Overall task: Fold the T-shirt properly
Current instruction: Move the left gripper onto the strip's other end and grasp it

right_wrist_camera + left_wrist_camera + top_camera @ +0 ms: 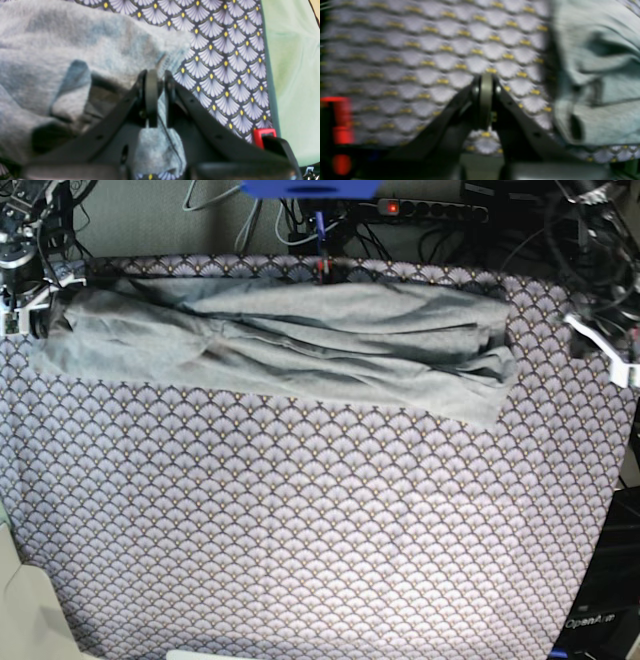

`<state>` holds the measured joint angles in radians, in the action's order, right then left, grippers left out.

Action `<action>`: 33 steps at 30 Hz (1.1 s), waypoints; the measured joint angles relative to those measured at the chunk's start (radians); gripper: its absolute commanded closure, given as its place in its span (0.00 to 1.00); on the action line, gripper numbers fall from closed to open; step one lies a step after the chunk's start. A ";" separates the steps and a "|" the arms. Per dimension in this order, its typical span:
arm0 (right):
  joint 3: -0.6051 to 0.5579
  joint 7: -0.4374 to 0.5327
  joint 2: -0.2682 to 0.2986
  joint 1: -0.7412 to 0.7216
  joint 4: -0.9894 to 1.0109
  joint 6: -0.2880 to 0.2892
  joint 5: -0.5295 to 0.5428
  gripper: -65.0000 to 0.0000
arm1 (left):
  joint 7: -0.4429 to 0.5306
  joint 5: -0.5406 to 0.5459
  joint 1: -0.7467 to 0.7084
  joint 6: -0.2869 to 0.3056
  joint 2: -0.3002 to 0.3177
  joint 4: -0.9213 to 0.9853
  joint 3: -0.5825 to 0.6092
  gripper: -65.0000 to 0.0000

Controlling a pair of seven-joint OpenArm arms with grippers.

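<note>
Base view: mounted high, facing steeply down on the whole counter [300,530].

Left wrist view: set behind the left gripper [486,100], facing forward along it, close above the patterned cloth [420,62]; blurred. The T-shirt [600,75] lies to the gripper's right in this view.

Right wrist view: set behind the right gripper [155,95], close in, with grey fabric below its jaws.

All three views share the cloth and shirt.
</note>
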<state>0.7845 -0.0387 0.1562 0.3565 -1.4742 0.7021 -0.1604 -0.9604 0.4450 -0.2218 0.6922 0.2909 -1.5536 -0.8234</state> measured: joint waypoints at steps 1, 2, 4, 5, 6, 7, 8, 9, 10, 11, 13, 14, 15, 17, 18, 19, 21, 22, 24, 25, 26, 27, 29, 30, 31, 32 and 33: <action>0.001 0.003 -0.009 -0.002 0.000 0.000 0.000 0.95 | 0.002 0.003 0.000 0.000 0.009 0.008 0.000 1.00; -0.001 0.002 -0.020 -0.004 0.000 0.000 0.000 0.95 | 0.003 0.005 0.001 0.001 0.012 0.021 0.002 1.00; -0.011 0.001 -0.027 -0.004 0.003 0.001 0.000 0.95 | -0.001 0.004 -0.001 0.003 0.017 0.049 0.006 1.00; -0.016 0.003 -0.023 -0.005 0.003 0.000 0.000 0.95 | -0.001 0.003 -0.002 0.006 0.023 0.063 0.007 1.00; -0.025 0.003 -0.019 -0.004 0.002 0.000 0.000 0.95 | -0.004 0.002 -0.002 0.005 0.030 0.076 0.006 1.00; -0.030 0.002 -0.018 -0.004 0.002 0.000 0.000 0.95 | -0.004 0.000 0.000 0.004 0.037 0.085 0.006 1.00; -0.031 0.002 -0.019 -0.005 0.002 0.000 0.000 0.95 | -0.004 0.000 0.001 0.004 0.039 0.089 0.006 1.00; -0.034 0.002 -0.019 -0.004 0.003 0.000 0.000 0.95 | -0.003 0.001 0.003 0.004 0.039 0.089 0.009 1.00; -0.034 0.002 -0.021 -0.005 0.003 0.000 0.000 0.95 | -0.002 0.001 0.004 0.004 0.039 0.089 0.011 1.00; -0.034 0.002 -0.021 -0.004 0.003 0.000 0.000 0.95 | 0.000 0.003 0.004 0.004 0.038 0.089 0.016 1.00; -0.034 0.002 -0.021 -0.004 0.003 0.000 0.000 0.95 | -0.001 -0.002 0.004 0.005 0.039 0.089 0.016 1.00; -0.034 0.002 -0.021 -0.004 0.003 0.000 0.000 0.95 | 0.005 -0.034 0.004 0.004 0.039 0.089 0.016 1.00; -0.034 0.002 -0.021 -0.005 0.002 0.000 0.000 0.95 | 0.004 -0.065 0.004 0.005 0.039 0.089 0.016 1.00; -0.034 0.002 -0.021 -0.005 0.003 0.000 0.000 0.95 | 0.007 -0.129 0.010 0.005 0.032 0.089 0.019 1.00; -0.034 0.002 -0.021 -0.005 0.003 0.000 0.000 0.95 | 0.000 -0.158 0.019 0.003 0.029 0.090 0.027 1.00; -0.034 0.003 -0.021 -0.005 0.003 0.000 0.000 0.95 | -0.002 -0.172 0.027 0.000 0.029 0.091 0.040 1.00; -0.035 0.002 -0.021 -0.004 0.003 0.000 0.000 0.95 | 0.002 -0.165 0.044 0.000 0.013 0.083 0.061 1.00; -0.042 0.002 -0.021 -0.004 0.003 0.000 0.000 0.95 | 0.009 -0.164 0.048 0.001 -0.002 0.075 0.069 1.00; -0.056 0.003 -0.022 -0.004 0.003 0.000 0.000 0.95 | 0.002 -0.166 0.046 0.006 -0.025 0.056 0.095 1.00; -0.061 0.002 -0.022 -0.004 0.003 0.000 0.000 0.95 | -0.002 -0.165 0.041 0.008 -0.034 0.040 0.104 1.00; -0.061 0.003 -0.022 -0.004 0.003 0.000 0.000 0.95 | -0.001 -0.165 0.039 0.008 -0.044 0.024 0.113 1.00; -0.061 0.002 -0.021 -0.003 0.003 0.000 0.000 0.95 | -0.008 -0.166 0.039 0.008 -0.055 0.007 0.120 1.00; -0.060 0.002 -0.021 -0.003 0.003 0.000 0.000 0.95 | -0.037 -0.166 0.047 0.008 -0.074 -0.036 0.130 0.98; -0.060 0.002 -0.022 -0.003 0.003 0.000 0.000 0.95 | -0.062 -0.165 0.053 0.008 -0.082 -0.054 0.132 0.93; -0.061 0.002 -0.022 -0.004 0.003 0.000 0.000 0.95 | -0.084 -0.163 0.062 0.008 -0.092 -0.074 0.132 0.86; -0.061 0.003 -0.021 -0.005 0.003 0.000 0.000 0.95 | -0.095 -0.165 0.071 0.008 -0.098 -0.089 0.131 0.80; -0.061 0.003 -0.021 -0.005 0.003 0.000 0.000 0.95 | -0.108 -0.165 0.078 0.008 -0.103 -0.101 0.127 0.73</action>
<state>0.7238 -0.0360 0.1352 0.3519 -1.4715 0.7021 -0.1604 -1.0679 0.2802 -0.1436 0.6998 0.1879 -1.6550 -0.6960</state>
